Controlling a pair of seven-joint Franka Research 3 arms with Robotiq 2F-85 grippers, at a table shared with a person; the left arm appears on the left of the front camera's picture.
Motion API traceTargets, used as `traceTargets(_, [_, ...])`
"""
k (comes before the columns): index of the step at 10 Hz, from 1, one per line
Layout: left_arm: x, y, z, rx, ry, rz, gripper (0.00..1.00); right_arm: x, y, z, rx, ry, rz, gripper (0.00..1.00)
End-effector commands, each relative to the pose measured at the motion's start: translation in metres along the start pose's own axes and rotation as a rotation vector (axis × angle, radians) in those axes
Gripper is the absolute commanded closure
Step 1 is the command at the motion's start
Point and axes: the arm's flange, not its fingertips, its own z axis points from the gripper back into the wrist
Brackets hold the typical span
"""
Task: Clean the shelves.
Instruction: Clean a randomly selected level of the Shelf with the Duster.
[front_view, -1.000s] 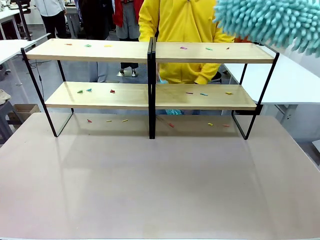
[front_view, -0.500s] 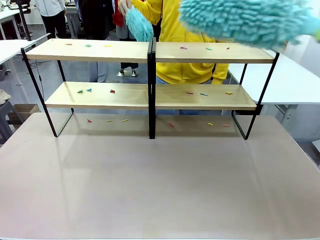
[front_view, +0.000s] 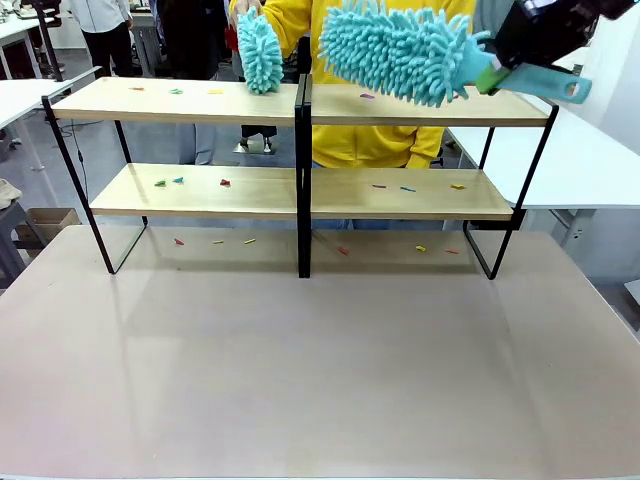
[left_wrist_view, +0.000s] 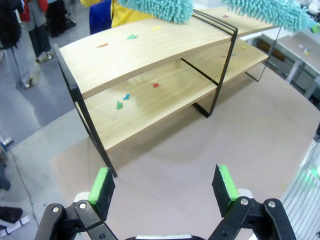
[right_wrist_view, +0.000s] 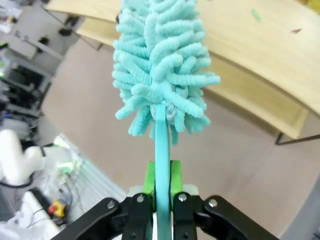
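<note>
Right end effector (right_wrist_view: 161, 176) clamped tight on the thin handle of a fluffy turquoise microfibre duster (front_view: 395, 50). The head is held level, low over the right top board of the two-tier light-wood, black-framed shelves (front_view: 200, 101) at the far side of the surface (front_view: 320, 380), apparently to sweep off the small coloured scraps (front_view: 367, 96). Left end effector (left_wrist_view: 162, 186) wide open, empty, above the surface, probably out of the way. Person opposite works the left top board with a second turquoise duster (front_view: 260, 50).

The shelves (front_view: 410, 105) have smooth, matt boards (front_view: 200, 192) of light wood in a black metal frame (front_view: 303, 200). The duster (front_view: 395, 50) is shaggy teal cloth on a smooth plastic handle (right_wrist_view: 161, 145).
</note>
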Motion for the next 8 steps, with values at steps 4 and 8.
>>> traceTargets(4, [0.0, 0.0, 0.0, -0.012, -0.008, -0.004, 0.0, -0.179, -0.108, 0.245, 0.286, -0.106, -0.141, 0.88])
traceTargets(8, [0.0, 0.0, 0.0, -0.012, -0.008, -0.004, 0.0, -0.203, -0.121, 0.247, 0.368, -0.128, -0.078, 0.88])
